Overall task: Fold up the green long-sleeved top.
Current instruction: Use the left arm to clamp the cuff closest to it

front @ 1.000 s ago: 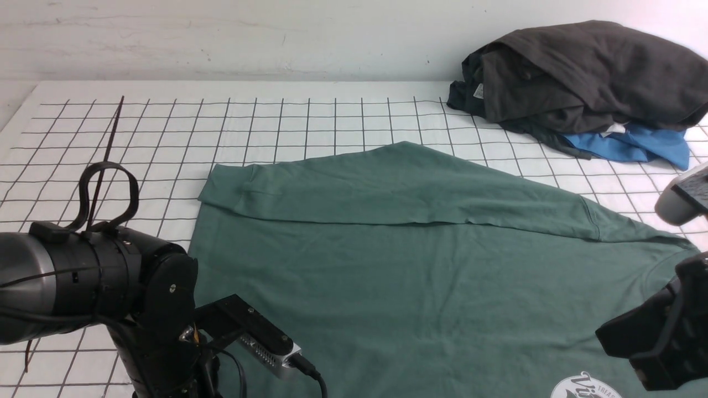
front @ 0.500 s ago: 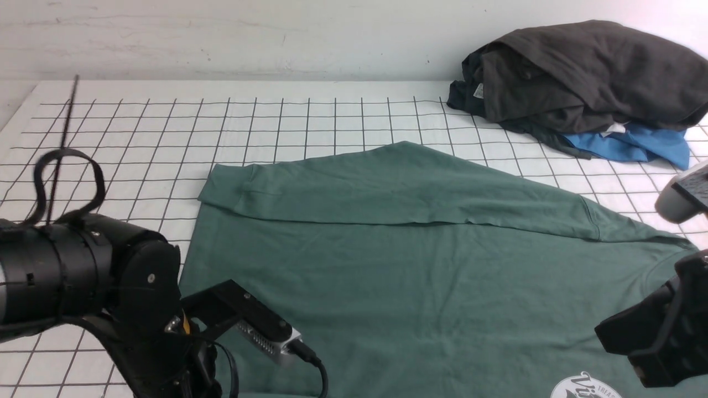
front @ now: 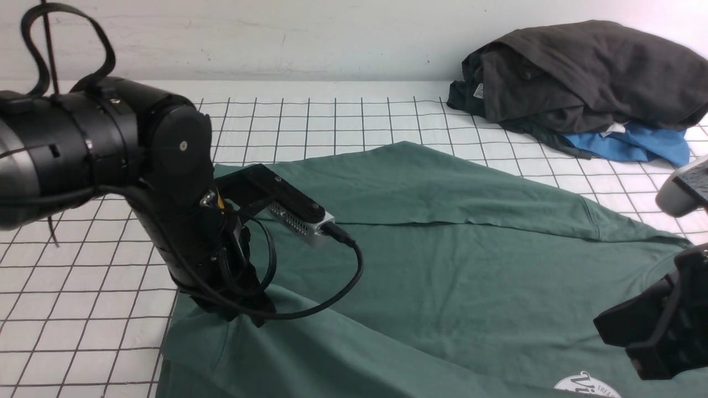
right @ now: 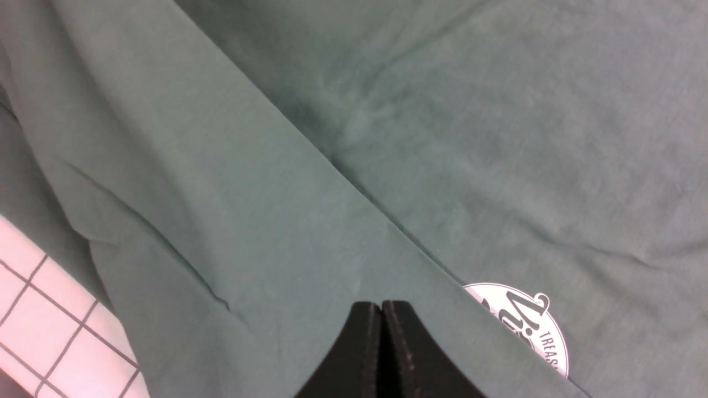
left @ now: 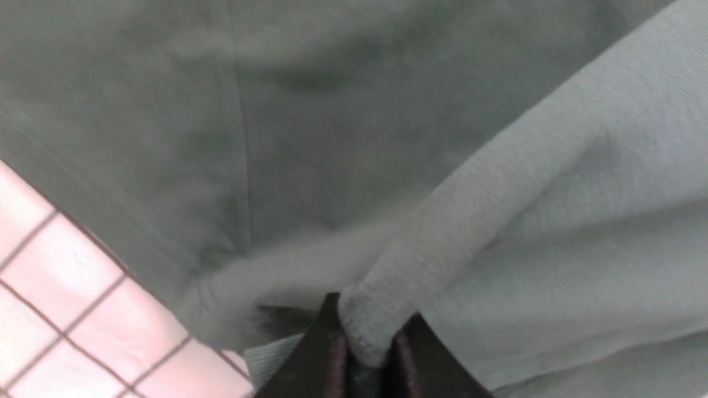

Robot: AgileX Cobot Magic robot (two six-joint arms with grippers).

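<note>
Front view: L arm covers green top edge; grey pile far-R.

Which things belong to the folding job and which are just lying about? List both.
Job:
green long-sleeved top
left pincer, pinching a fold of it
right pincer, shut, holding nothing

Lying about:
dark grey garment, heaped far right
blue garment, under it
gridded sheet
</note>
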